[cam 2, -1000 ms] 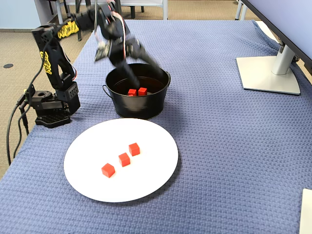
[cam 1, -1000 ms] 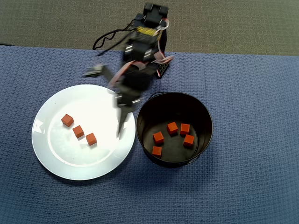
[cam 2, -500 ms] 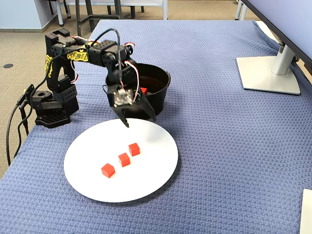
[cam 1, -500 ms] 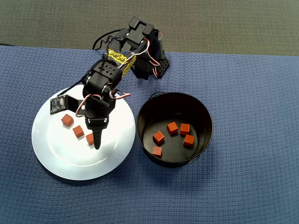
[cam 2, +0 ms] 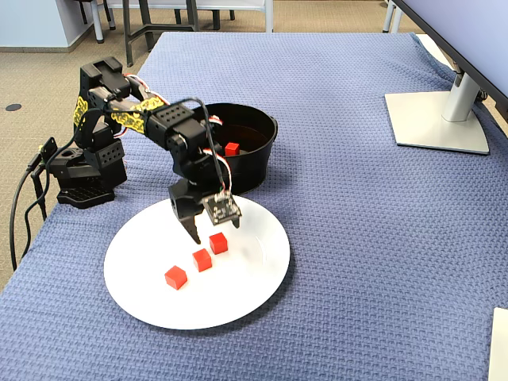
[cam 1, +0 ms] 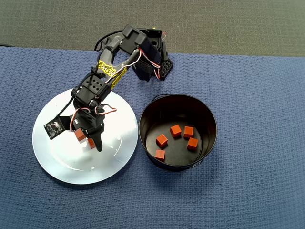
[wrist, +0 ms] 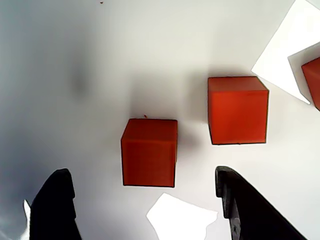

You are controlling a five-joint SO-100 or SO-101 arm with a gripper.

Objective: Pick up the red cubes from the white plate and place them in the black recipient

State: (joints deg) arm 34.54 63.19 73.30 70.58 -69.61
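Three red cubes lie on the white plate: one under the gripper, one beside it and one further left. My gripper hovers low over the plate, open and empty. In the wrist view the gripper has one cube just ahead between its fingers; another cube lies to the right and a third at the edge. In the overhead view the gripper hides one of the plate's cubes. The black recipient holds several red cubes.
The arm's base stands behind the plate with cables trailing left. A monitor stand is at the far right of the blue cloth. The recipient sits close behind the plate's rim.
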